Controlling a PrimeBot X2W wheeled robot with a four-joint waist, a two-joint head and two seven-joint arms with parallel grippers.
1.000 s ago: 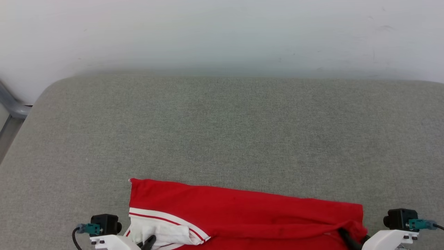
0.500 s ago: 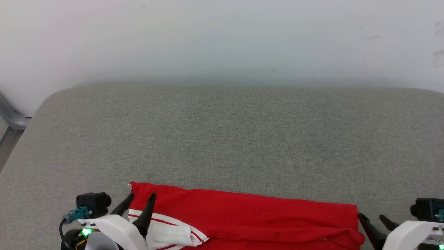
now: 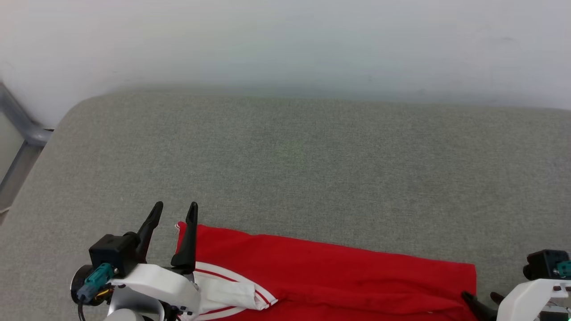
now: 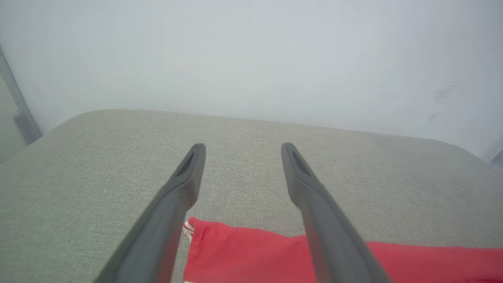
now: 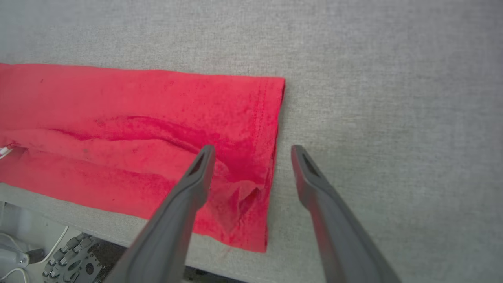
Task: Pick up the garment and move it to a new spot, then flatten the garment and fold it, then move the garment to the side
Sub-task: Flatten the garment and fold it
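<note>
Both grippers open, nothing held. Left gripper [image 3: 175, 206] hovers over the far left corner of the garment [image 3: 334, 272]. Right gripper [image 3: 479, 295] sits at its right hem, one finger over cloth, the other over the pad [image 3: 285, 169]. Garment lies as a long red band along the pad's near edge, with the white sleeve [image 3: 225, 292] tucked at the left end and creases near the right hem. Likely light, soft and limp: it would sag and unfold if lifted from one point. Not fragile. Best to pinch both end corners through all layers, lift together and keep the band taut.
</note>
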